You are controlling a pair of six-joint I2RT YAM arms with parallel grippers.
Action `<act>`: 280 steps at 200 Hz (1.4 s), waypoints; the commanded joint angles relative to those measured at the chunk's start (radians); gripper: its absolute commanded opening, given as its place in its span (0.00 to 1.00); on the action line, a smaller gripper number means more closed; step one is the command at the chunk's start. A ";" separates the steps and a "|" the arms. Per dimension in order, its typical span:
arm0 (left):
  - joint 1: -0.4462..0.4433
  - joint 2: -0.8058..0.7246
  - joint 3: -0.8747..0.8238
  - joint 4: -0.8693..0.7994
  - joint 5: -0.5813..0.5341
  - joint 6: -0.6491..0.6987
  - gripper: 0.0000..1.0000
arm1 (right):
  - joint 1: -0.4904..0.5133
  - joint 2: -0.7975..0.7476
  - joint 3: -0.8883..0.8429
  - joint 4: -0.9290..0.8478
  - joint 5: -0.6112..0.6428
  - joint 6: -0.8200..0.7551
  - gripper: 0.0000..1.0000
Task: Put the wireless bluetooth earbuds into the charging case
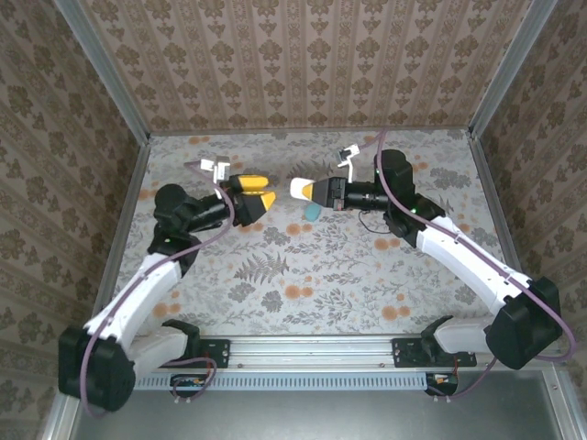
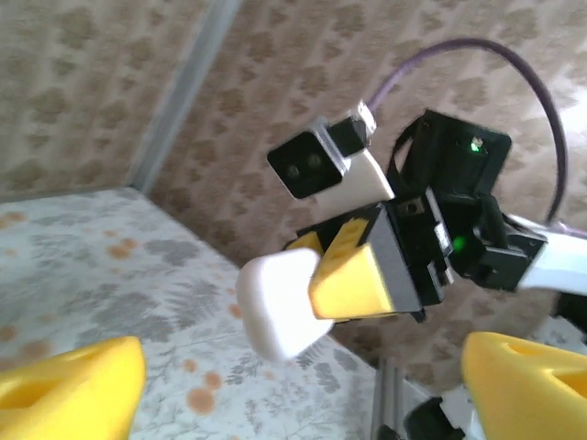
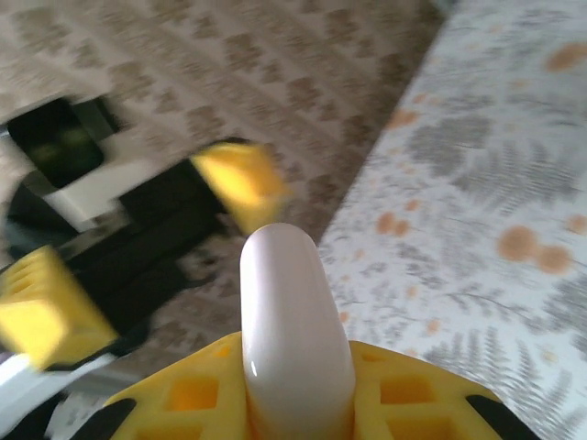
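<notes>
The charging case [image 1: 301, 189], a white pebble, is clamped in the right gripper [image 1: 315, 191] at upper middle, clear of the table [image 1: 303, 275]. The left gripper [image 1: 254, 192] gapes just beside it. A teal piece [image 1: 314, 212], perhaps an earbud, lies just below. I'd hold the case steady and level for loading.

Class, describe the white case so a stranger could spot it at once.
Find the floral table, then follow the right arm to its yellow jaws near the centre. The white case sticks out of them, clamped above the table. It is smooth and white, unlike the teal piece on the table nearby.
</notes>
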 commanded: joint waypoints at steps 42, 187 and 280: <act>0.120 -0.143 0.051 -0.650 -0.340 0.392 1.00 | 0.053 0.077 -0.197 -0.085 0.127 0.016 0.16; 0.264 -0.183 -0.104 -0.635 -0.398 0.331 1.00 | 0.257 0.377 -0.138 -0.296 0.278 -0.104 0.80; 0.485 -0.007 -0.320 -0.263 -0.890 0.526 1.00 | -0.097 -0.238 -0.342 -0.217 1.194 -0.378 1.00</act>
